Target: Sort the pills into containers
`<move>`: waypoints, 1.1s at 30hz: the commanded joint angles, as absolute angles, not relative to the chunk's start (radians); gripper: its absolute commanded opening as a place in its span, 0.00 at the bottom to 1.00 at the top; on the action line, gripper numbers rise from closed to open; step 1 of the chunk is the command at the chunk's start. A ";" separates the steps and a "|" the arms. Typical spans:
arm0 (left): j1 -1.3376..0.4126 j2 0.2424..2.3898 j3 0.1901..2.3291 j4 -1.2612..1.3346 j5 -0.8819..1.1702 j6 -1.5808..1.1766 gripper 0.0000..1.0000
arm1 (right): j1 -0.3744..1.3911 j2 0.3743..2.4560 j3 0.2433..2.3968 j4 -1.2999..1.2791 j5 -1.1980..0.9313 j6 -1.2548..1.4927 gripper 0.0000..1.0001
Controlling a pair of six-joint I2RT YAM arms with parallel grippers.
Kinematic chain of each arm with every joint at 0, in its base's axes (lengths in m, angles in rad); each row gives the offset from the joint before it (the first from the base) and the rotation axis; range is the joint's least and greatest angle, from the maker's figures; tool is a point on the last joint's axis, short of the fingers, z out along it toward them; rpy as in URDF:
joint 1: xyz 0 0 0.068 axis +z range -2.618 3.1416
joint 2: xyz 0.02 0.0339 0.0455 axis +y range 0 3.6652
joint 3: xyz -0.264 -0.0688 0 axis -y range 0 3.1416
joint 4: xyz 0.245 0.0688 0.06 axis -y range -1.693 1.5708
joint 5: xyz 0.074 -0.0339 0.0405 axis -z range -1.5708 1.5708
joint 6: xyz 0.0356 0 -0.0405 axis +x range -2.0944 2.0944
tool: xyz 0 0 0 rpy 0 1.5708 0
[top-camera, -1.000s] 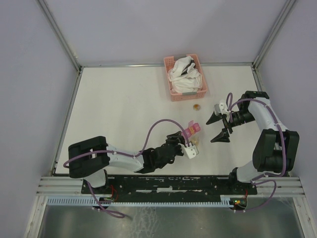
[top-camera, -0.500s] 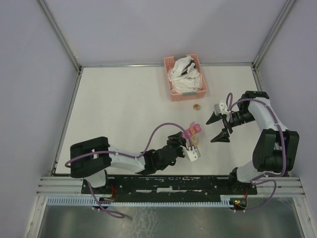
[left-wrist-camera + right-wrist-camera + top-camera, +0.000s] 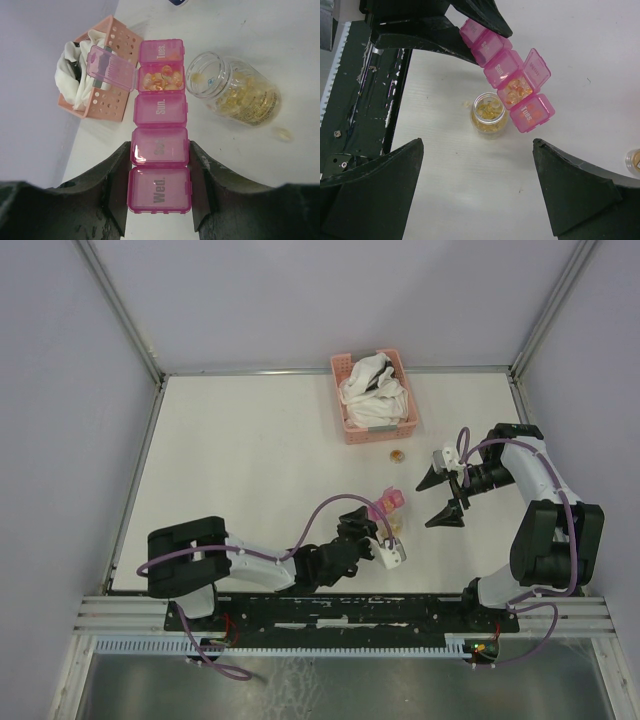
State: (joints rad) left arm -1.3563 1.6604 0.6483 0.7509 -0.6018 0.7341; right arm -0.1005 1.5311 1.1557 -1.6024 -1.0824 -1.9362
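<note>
One of five containers (image 3: 160, 145) has pills (image 3: 159, 80) in it: 2nd from far end of the magenta strip, lid flipped up, amber pieces heaped inside.
- Other 4 lids shut (Tues., Sun., one unreadable, Wed.). Can't tell thru the tinted plastic if anything's in them.
- L gripper (image 3: 159, 155) partly closed and clamped on near end of strip, one finger each side of the 2 nearest compartments. Strip is lifted, not resting on table (image 3: 240, 170).
- Lidless jar (image 3: 235, 95) sits just beside strip's far half, on its right in L wrist view, not touching. Lots of pills inside it.
- 1 loose pill (image 3: 283, 133) lies on table near jar, outside both.
- R gripper (image 3: 477, 145) spread wide, holding nothing, hovering apart from jar & strip.
- Judgement: early stage. Approx 1 fill done, up to 4 compartments to go, plus the stray to collect.
- Pink basket (image 3: 100, 102) w/ white cloth stands beyond strip's far end; looks irrelevant to the job.
</note>
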 commanded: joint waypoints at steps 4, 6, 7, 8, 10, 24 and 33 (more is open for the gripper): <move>-1.367 1.666 0.684 0.834 -0.625 0.768 0.17 | -0.105 1.530 1.191 -1.661 -1.117 -1.965 0.99; -1.367 1.666 0.685 0.834 -0.627 0.759 0.17 | -0.104 1.530 1.191 -1.661 -1.117 -1.965 0.99; -1.367 1.666 0.685 0.834 -0.627 0.754 0.17 | -0.105 1.530 1.191 -1.661 -1.117 -1.965 0.99; -1.368 1.666 0.684 0.836 -0.630 0.750 0.17 | -0.105 1.530 1.191 -1.662 -1.117 -1.966 0.99; -1.366 1.661 0.681 0.843 -0.633 0.732 0.17 | -0.105 1.530 1.192 -1.663 -1.117 -1.968 0.99; -1.264 1.551 0.584 0.830 -0.466 0.420 0.17 | -0.106 1.531 1.193 -1.666 -1.116 -1.970 0.99; -1.184 1.516 0.480 0.930 -0.342 0.290 0.17 | -0.106 1.534 1.191 -1.661 -1.113 -1.970 0.99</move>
